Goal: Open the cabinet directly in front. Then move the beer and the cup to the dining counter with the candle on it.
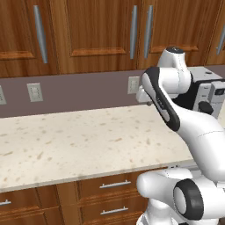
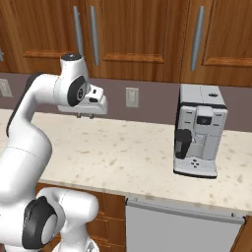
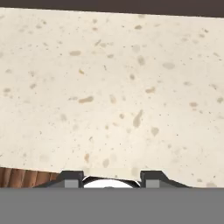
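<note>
Cabinet doors [image 1: 96, 33] of reddish-brown wood hung shut on the wall above the speckled countertop [image 1: 79, 140], each with a long vertical metal bar handle [image 1: 133, 31]. The gripper [image 2: 84, 116] hung well below them, pointed down at the bare stone; the nearest handle therefore lay above and beyond it, its long axis upright. In the hand view the two finger tips [image 3: 73, 179] stood apart with nothing between them, so the tool was partly open and empty. The right base view showed a grey coffee machine [image 2: 199, 130] standing on the counter to the arm's right and a wall outlet [image 2: 131, 97] behind; the left base view caught much of that machine, partly behind the arm. Opening was judged not yet begun.
</note>
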